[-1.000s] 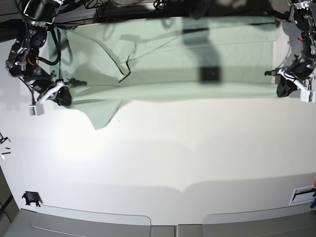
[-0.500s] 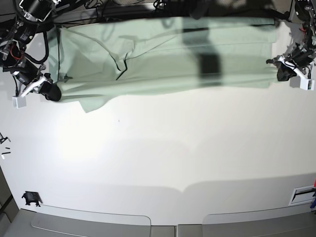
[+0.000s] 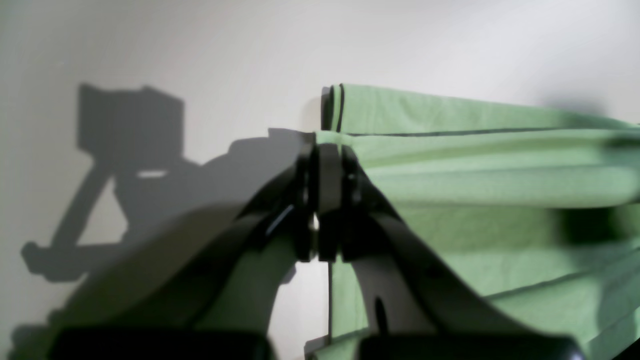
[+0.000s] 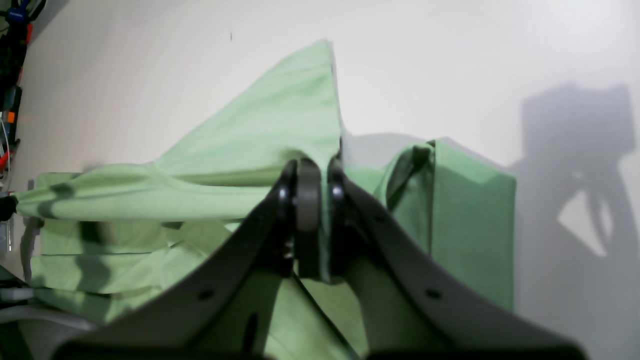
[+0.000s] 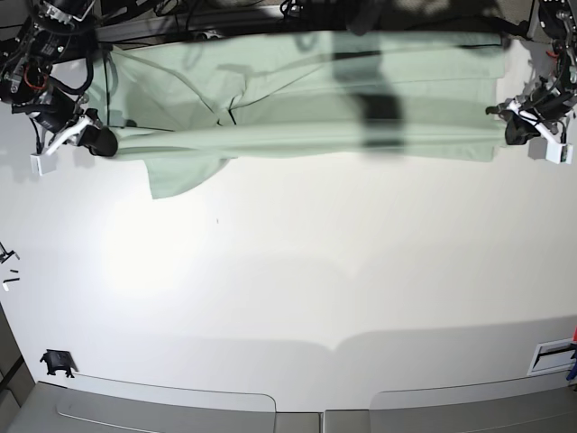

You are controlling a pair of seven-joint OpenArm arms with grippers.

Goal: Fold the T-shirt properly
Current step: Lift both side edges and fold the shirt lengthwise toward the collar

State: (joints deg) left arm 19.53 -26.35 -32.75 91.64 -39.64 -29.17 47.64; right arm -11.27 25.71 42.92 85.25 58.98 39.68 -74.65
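Stretching between the two grippers, the T-shirt [image 5: 297, 99] lay as a long pale green band across the far part of the white table [image 5: 297, 280]. The left gripper [image 5: 510, 126] was at one end of the band, on the right side of the base view, and its wrist camera showed the jaws pressed together on the shirt's edge [image 3: 327, 145], with folded layers of green cloth running away to the right of the fingertips. A dark seam line [image 3: 450, 133] ran along the cloth just beyond the pinch point, and bare tabletop lay to the other side of the jaws, where the arm's shadow [image 3: 130, 165] fell.

The right gripper [image 5: 101, 142] was at the opposite end, on the left side of the base view. Its wrist camera showed the jaws clamped on the cloth [image 4: 320, 180], a thin layer of fabric caught between the pads. Ahead of those fingertips a pointed flap [image 4: 300, 100] of the shirt rose and spread over the table; in the base view the same flap [image 5: 180, 176] hung out from the near edge of the band, close beside the right gripper. To one side of the jaws a folded block of cloth [image 4: 470, 210] lay flat. Dark bar-shaped shadows [image 5: 374, 99] crossed the middle of the shirt.
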